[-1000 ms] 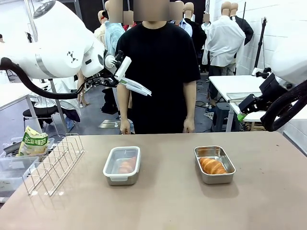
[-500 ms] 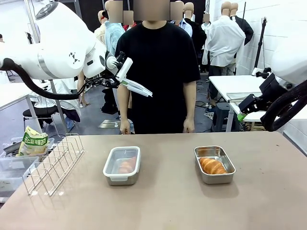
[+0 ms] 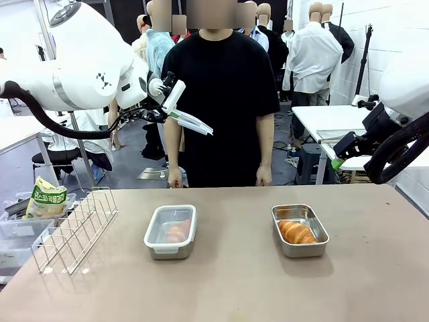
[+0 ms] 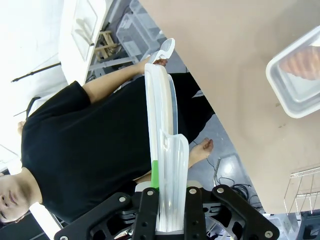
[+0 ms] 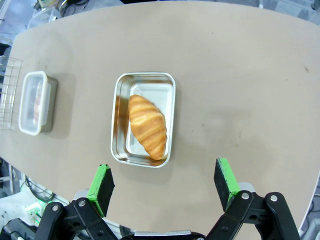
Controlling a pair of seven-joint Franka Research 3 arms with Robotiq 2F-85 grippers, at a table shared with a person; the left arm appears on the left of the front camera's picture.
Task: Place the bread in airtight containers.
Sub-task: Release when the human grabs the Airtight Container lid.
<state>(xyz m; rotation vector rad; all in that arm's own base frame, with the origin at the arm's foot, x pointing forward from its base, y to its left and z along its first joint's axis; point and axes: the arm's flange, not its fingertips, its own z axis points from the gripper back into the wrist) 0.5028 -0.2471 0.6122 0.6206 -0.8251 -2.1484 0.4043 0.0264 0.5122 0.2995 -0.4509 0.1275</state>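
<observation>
Since the earlier frame the left arm has shifted slightly, carrying the translucent lid a little rightward; the 2 containers have stayed put.

Writing: the yellow-green bag at the table's left edge carries printed text, too small to read. No other legible marks.

Left end effector: fingers pressed together on the lid's edge, holding it raised above the table, in front of the person in a black T-shirt. In the left wrist view the lid is a thin, whitish plastic sheet with a raised rim and clip tabs, seen edge-on.

Right end effector: jaws spread wide, green pads apart, nothing between them, hanging above the open container.

Closed container: rectangular stainless-steel tub, rounded corners, translucent white lid seated; an orange-brown croissant shows dimly through it.

Open container: same steel tub, shiny walls, unlidded. 1 croissant lies in it diagonally, golden-brown, ridged, crescent-shaped.

Surroundings: wire rack with upright dividers at the table's left, well apart from the tubs. Clear plastic bins stand beside the table's left edge. The person's hands hang at the far edge. Table surface is matte brown.
</observation>
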